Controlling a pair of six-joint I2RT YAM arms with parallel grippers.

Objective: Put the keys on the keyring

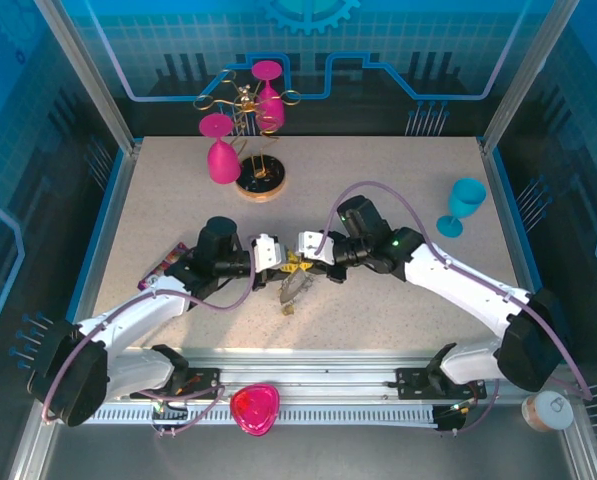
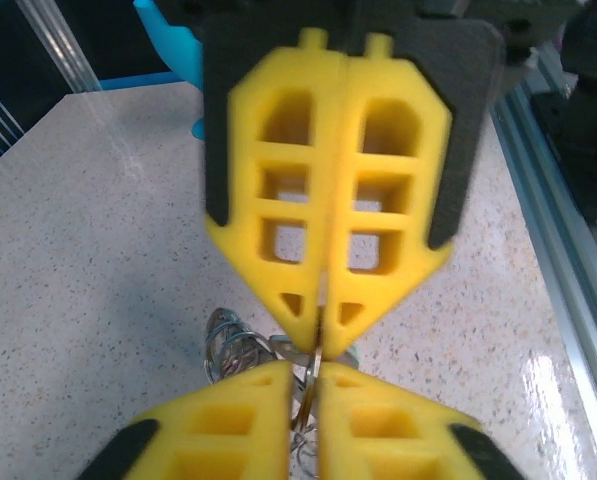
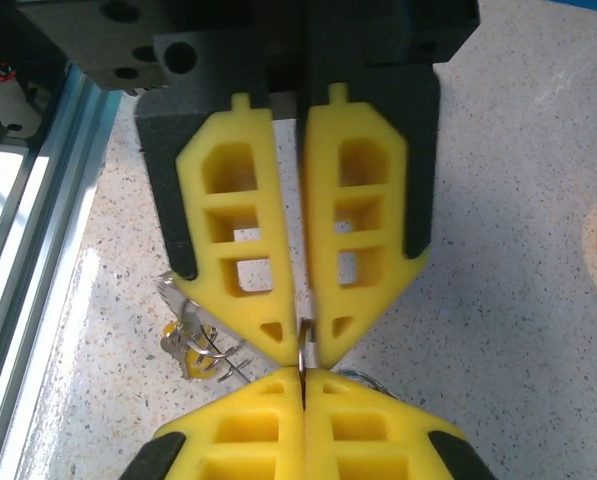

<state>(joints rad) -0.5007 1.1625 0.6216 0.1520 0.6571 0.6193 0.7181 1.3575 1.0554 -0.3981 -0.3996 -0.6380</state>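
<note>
Grippers meet tip to tip.
Your left gripper (image 2: 305,374) and right gripper (image 3: 302,376) pinch one metal sliver (image 2: 315,350) (keys (image 3: 190,338) beside).

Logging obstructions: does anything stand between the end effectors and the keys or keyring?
Nothing visible does. The left end effector and right end effector meet tip to tip, both shut on a thin metal piece, keys just beside it.

Left tool (image 2: 303,374) and right tool (image 2: 323,322) meet tip to tip, both pinching a thin metal piece (image 2: 312,392); wire loops (image 2: 230,345) hang above the speckled counter (image 2: 98,260).
</note>
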